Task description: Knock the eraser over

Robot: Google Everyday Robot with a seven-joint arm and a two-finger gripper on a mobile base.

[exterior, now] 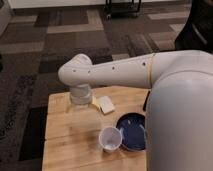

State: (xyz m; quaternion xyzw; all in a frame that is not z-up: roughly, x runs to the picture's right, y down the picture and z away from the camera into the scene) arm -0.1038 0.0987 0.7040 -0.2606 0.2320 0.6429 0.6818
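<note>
**Mia:** Where is the eraser (145,101)?

**Ben:** It is on the right side of the tabletop (70,135), right by the edge of the robot's big white arm (115,72). I can only see a thin dark strip of it. I cannot tell if it is standing up or lying flat.

**Mia:** What is near it?

**Ben:** A dark blue plate (132,132) sits just in front of it. A white cup (110,139) stands next to the plate on its left, and they look like they touch. A pale pad (106,104) lies flat, farther to the left of the eraser.

**Mia:** And the gripper (80,103)?

**Ben:** It hangs down from the bent end of the arm, over the back left part of the tabletop. It is just beside the pale pad and well apart from the eraser.

**Mia:** Is it open or closed?

**Ben:** I cannot tell. The arm covers it from above.

**Mia:** What is around the tabletop?

**Ben:** A floor (50,40) with a gray and brown carpet.
</note>
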